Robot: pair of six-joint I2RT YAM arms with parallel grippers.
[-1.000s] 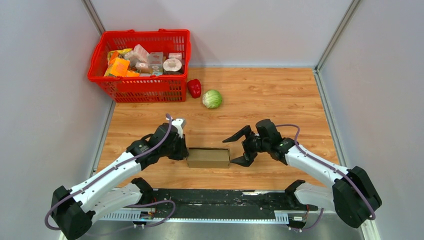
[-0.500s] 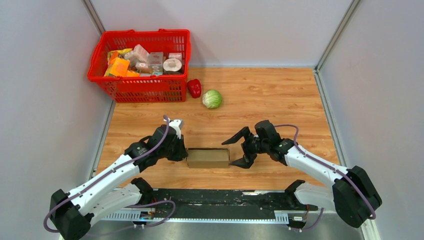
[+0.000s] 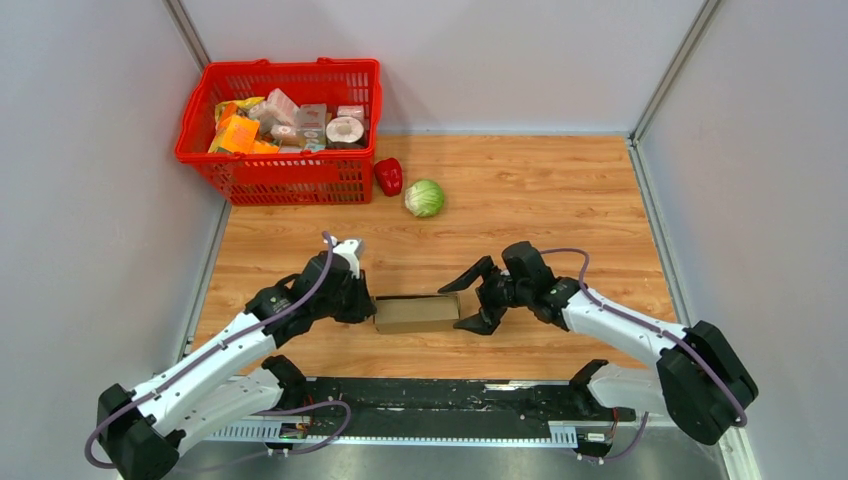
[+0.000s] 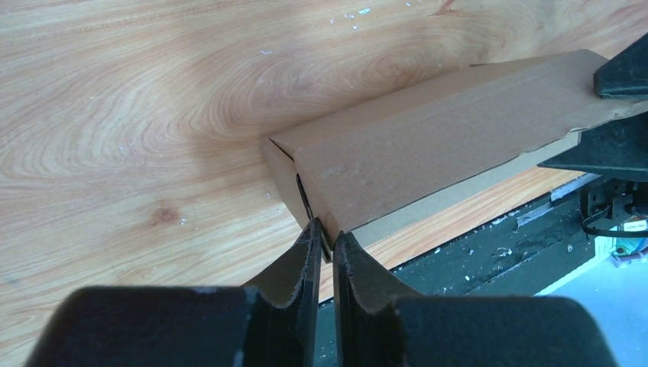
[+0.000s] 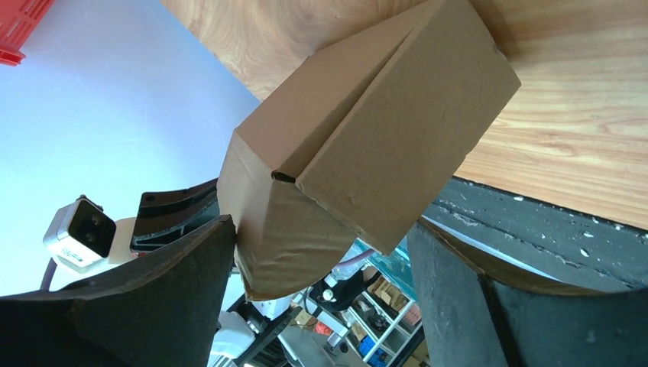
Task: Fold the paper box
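The paper box (image 3: 415,313) is a plain brown, closed-looking oblong lying on the wooden table between the two arms. My left gripper (image 3: 368,304) is at its left end. In the left wrist view the gripper (image 4: 327,238) is shut on a thin edge at the near corner of the box (image 4: 435,130). My right gripper (image 3: 470,298) is open at the box's right end. In the right wrist view the gripper (image 5: 321,225) straddles a rounded end flap of the box (image 5: 367,130), and the left finger (image 5: 191,260) touches that flap.
A red mesh basket (image 3: 290,180) with several printed packages stands at the back left. A red pepper (image 3: 388,176) and a green cabbage (image 3: 424,198) lie beside it. A black strip (image 3: 440,395) runs along the near table edge. Grey walls close in both sides.
My right gripper has closed slightly, its open fingers still at the box's right end. The left arm has shifted slightly and keeps its hold on the left end.
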